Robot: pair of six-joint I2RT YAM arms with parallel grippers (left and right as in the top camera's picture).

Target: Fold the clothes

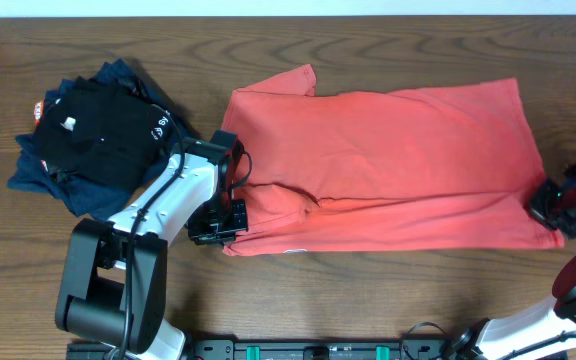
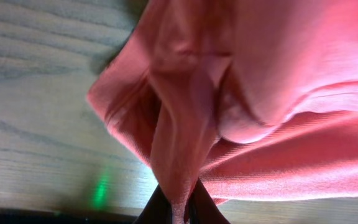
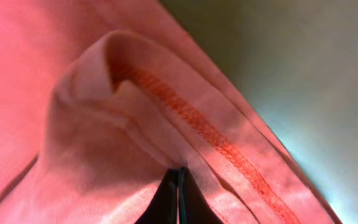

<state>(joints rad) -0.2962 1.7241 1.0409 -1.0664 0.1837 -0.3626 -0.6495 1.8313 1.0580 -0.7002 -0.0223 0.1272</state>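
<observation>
Overhead shows the coral-red cotton T-shirt (image 1: 388,160) spread across the wooden table (image 1: 368,40); wrist views show my left fingers (image 2: 156,210) and right fingers (image 3: 160,202) pinched tight on its edges.

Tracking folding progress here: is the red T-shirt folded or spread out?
Partly folded: the T-shirt lies flat and long on the table, one lengthwise layer lapped over the rest; left gripper and right gripper pinch its ends.

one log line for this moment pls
task: fold clothes | left gripper: shut on red t-shirt | right gripper: shut on its hem corner | dark clothes pile: lying apart
</observation>
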